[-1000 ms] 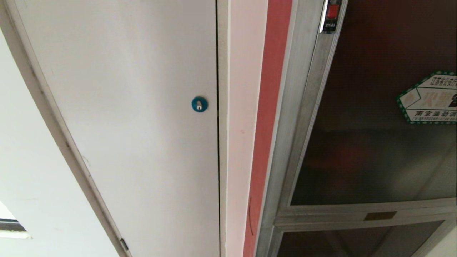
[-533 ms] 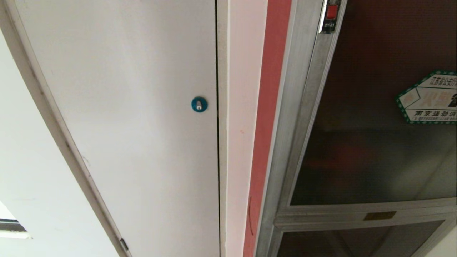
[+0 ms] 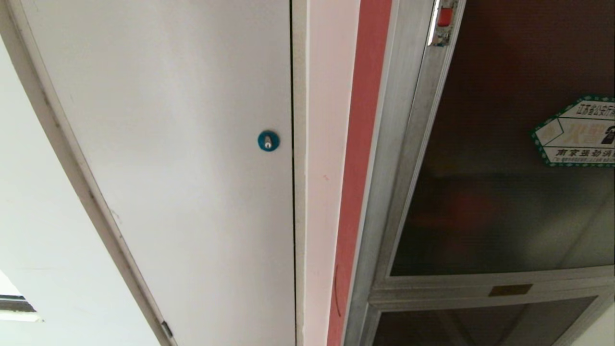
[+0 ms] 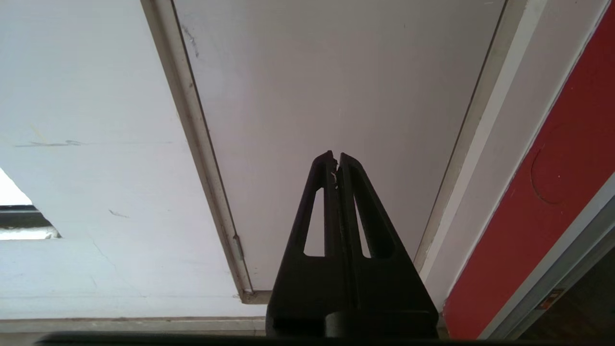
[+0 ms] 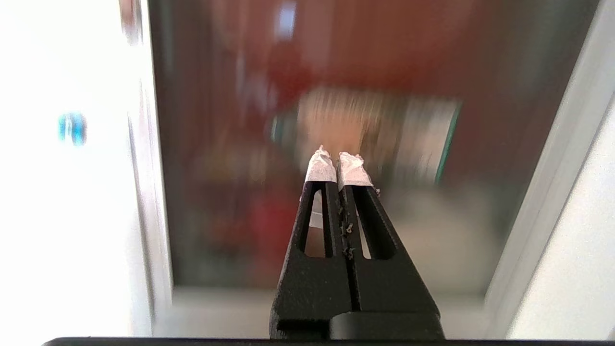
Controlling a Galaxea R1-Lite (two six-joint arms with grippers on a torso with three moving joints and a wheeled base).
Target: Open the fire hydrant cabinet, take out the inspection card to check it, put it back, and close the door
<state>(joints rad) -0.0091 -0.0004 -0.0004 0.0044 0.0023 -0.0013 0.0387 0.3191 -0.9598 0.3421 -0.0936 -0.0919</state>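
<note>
Right wrist view puts the right gripper (image 5: 338,161) nearest, its two black fingers pressed together with white-wrapped tips (image 5: 322,168), holding nothing, pointed at the large dark tinted glass door (image 5: 336,144) in its aluminium frame; the glass is blurred here, with red shapes showing dimly behind it. In the left wrist view the left gripper (image 4: 336,161) has its black fingers closed on nothing as well, and aims at the plain white panel (image 4: 336,86) beside the red strip of wall (image 4: 552,182).

Head view shows neither arm. Farther off, the white panel with its small blue round lock (image 3: 268,141) fills the left half, then a pale jamb and the red strip. To the right stands the tall silver-framed fire hydrant cabinet (image 3: 391,158); its dark door is shut or nearly so, carrying a green-bordered white hexagonal sticker (image 3: 576,132) and a small red latch (image 3: 444,17) at the top of the frame. A smaller lower dark glass panel (image 3: 480,322) sits beneath. The inspection card cannot be made out through the glass.
</note>
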